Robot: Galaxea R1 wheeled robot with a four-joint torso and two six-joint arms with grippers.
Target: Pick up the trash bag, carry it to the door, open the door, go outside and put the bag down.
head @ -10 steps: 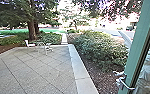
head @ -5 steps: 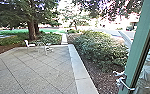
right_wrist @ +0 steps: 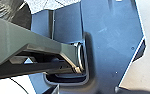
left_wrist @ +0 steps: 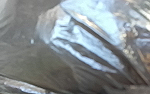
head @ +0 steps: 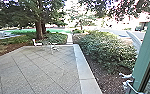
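Dark, shiny plastic of the trash bag [left_wrist: 23, 57] lies right in front of the left wrist camera, creased and catching bright light. Part of the same kind of dark plastic, the bag [right_wrist: 17, 10], appears in the right wrist view beyond the robot's jointed bar, above pale paving. The green door frame [head: 148, 47] with its metal handle [head: 134, 87] stands at the right of the head view, with glass behind it. How the fingers of either gripper stand cannot be made out.
A paved patio [head: 41, 70] spreads ahead, bordered by a pale curb [head: 84, 67]. Bushes [head: 106, 50] grow along its right side. A white chair [head: 37, 43] and a small table stand at the far end, near a tree trunk [head: 39, 30].
The head view has swung slightly left, so the patio, bushes and door frame sit further right in it. Less of the glass and the pale statue behind it is in view.
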